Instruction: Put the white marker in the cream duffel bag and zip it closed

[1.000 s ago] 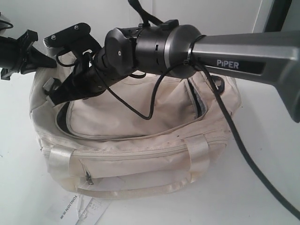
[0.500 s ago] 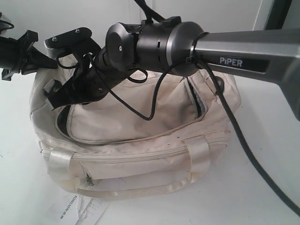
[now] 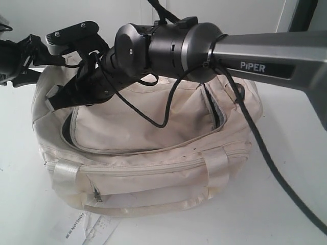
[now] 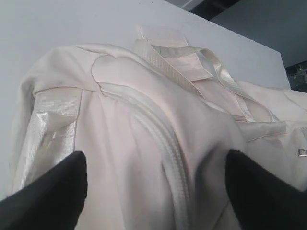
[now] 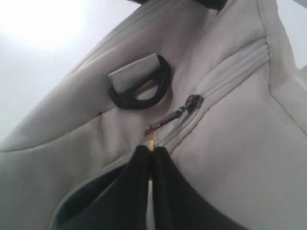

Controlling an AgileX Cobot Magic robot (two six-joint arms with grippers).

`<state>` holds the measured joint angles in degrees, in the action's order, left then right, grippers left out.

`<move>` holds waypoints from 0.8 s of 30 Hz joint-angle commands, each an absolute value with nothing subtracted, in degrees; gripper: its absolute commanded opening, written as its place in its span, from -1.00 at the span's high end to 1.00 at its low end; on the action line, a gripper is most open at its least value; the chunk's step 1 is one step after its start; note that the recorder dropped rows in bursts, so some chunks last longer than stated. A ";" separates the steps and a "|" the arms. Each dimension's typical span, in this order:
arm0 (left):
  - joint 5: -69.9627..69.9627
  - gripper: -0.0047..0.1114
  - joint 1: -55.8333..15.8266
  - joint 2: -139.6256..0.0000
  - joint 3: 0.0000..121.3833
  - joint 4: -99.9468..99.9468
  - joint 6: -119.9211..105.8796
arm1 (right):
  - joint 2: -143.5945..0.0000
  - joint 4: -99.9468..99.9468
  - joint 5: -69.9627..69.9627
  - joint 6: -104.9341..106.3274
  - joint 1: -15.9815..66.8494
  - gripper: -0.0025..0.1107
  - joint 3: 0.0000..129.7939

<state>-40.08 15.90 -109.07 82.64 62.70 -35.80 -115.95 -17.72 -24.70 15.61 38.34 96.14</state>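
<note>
Exterior view, held against a second ago: the left gripper [image 4: 153, 160] has let go of the bag [image 3: 127, 132] at its end and drawn back a little. The cloth it had pulled up has slumped into a rounder shoulder. The left wrist view agrees, with its two dark fingers spread wide and only fabric below them, nothing pinched. The right gripper [image 5: 152, 149] has merely lifted slightly at that same end. Its fingers are pressed together on the small brassy tip of the pull [image 5: 175, 115], which trails from the slider beside a black D-ring [image 5: 139, 86].

I judge that the bag has lost its brace, so a further tug may drag soft cloth along instead of running the slider. The flap is not shut: dark lining [image 5: 81, 206] shows below the slider, and the exterior view has a curved dark gap along the flap's left edge and a slit at the right end. The marker shows in no view; probably it is inside, but I cannot tell.

The bag is matte cream cloth, limp, creased and lightly soiled. Its webbing [image 3: 66, 173] is flat and satin-shiny. The zip [image 4: 168, 143] is a pale ribbed ridge. The pull is thin dull metal, and the D-ring holds a grey woven loop. A printed paper tag [image 3: 82, 227] lies in front on the white table [image 3: 20, 178].
</note>
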 commanded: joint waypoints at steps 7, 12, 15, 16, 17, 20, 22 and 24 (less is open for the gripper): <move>-38.79 -0.43 13.30 -109.30 88.02 59.96 -34.10 | -115.29 -17.92 -24.63 16.81 38.02 0.96 96.25; -36.93 -0.41 12.49 -110.94 88.18 55.18 -30.18 | -115.29 -17.92 -24.75 16.81 38.02 0.96 96.25; -36.58 -0.21 12.39 -111.35 88.18 55.29 -30.18 | -115.29 -17.92 -24.75 16.81 38.02 0.96 96.25; -36.58 -0.06 12.39 -111.37 88.18 55.29 -30.18 | -115.29 -17.92 -24.75 16.81 38.02 0.96 96.25; -36.58 0.13 12.39 -111.37 88.18 55.29 -30.18 | -115.29 -17.92 -24.75 16.81 38.02 0.96 96.25; -36.58 0.78 12.39 -111.37 88.18 55.99 -30.18 | -115.29 -17.92 -24.75 16.81 38.02 0.96 96.25; -36.58 0.91 12.39 -111.37 88.18 57.50 -31.11 | -115.29 -17.92 -25.17 16.81 38.02 0.96 96.25; -36.58 0.92 12.39 -111.37 88.18 59.27 -31.70 | -115.29 -17.92 -25.77 16.81 38.02 0.96 96.25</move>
<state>-36.76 12.56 -111.24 87.98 56.63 -30.87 -115.95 -17.72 -24.34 16.07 38.34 96.14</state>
